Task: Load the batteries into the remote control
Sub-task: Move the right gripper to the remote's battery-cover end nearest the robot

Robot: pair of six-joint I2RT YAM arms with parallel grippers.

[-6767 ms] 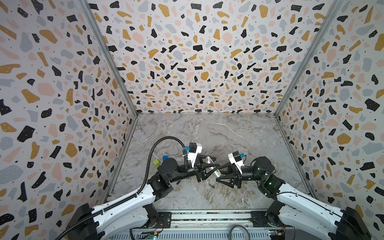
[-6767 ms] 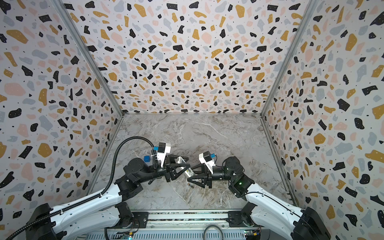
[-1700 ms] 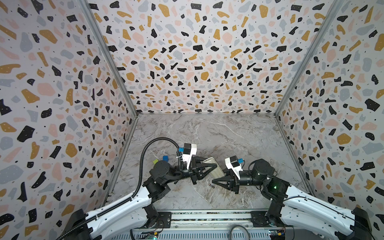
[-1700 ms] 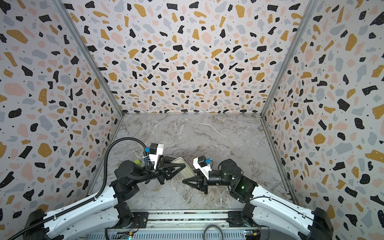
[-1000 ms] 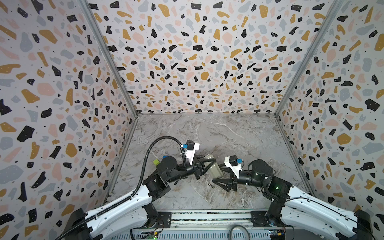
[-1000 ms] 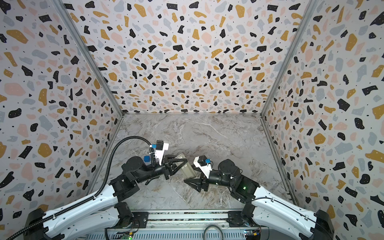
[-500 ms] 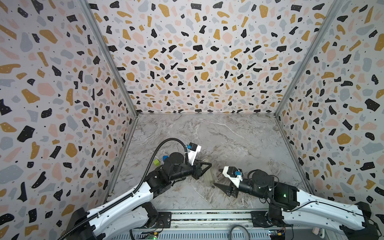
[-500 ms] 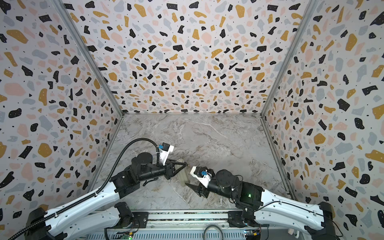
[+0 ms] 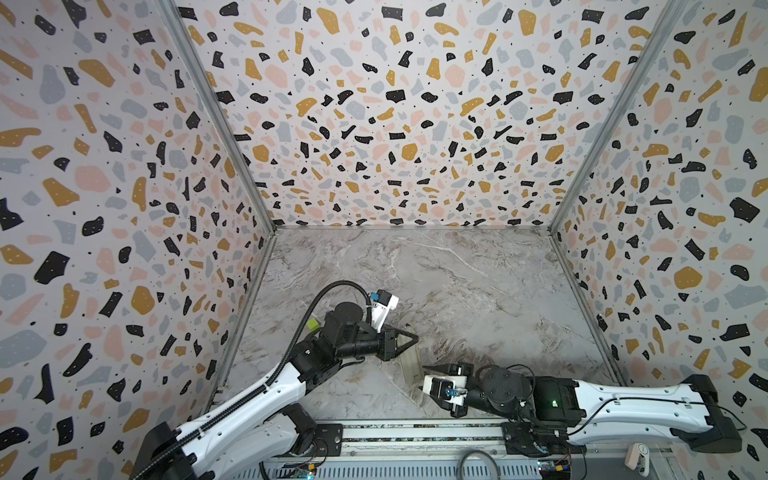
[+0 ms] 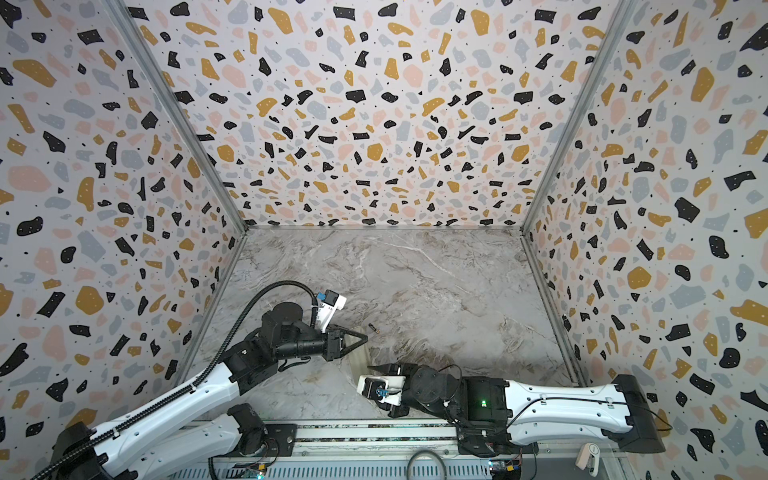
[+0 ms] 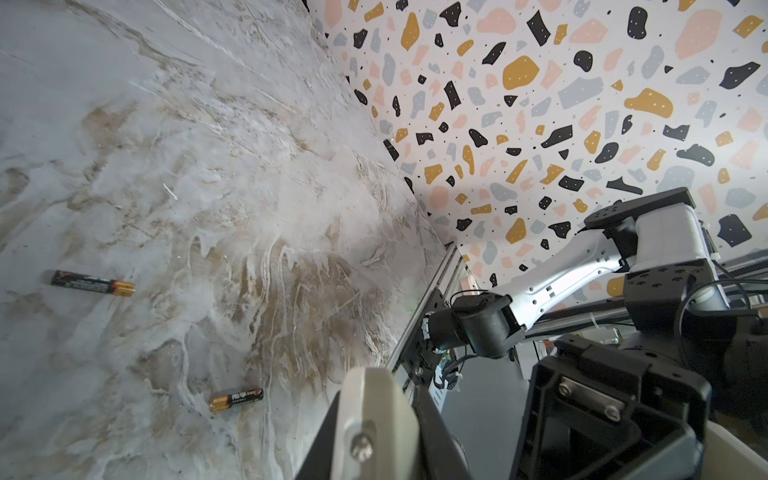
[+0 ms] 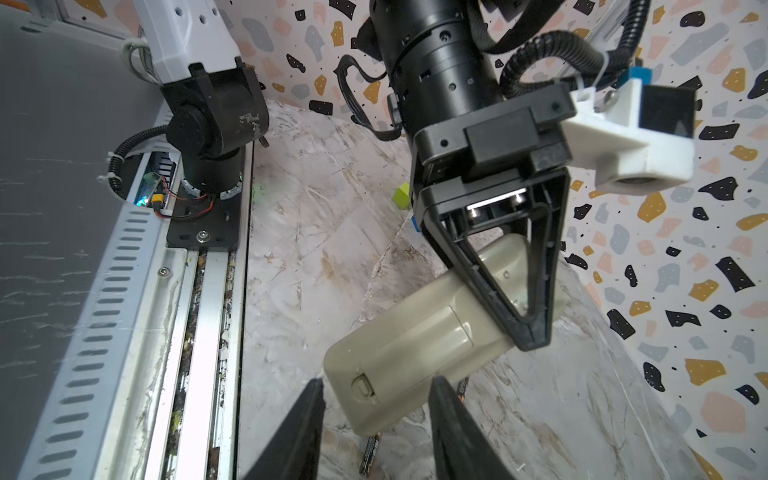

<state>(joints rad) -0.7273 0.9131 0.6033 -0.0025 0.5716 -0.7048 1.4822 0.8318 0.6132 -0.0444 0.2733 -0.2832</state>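
Straddling remote control (image 12: 415, 345), right gripper (image 12: 376, 384) swung lower, left gripper (image 12: 532, 332) still clamped

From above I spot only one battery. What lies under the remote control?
A battery pokes out from beneath the remote control in the right wrist view. The remote covers its other end and the table below.

Left tool (image 9: 410, 340) grips the remote control (image 9: 411, 363); right tool (image 9: 429, 369) at its near end.
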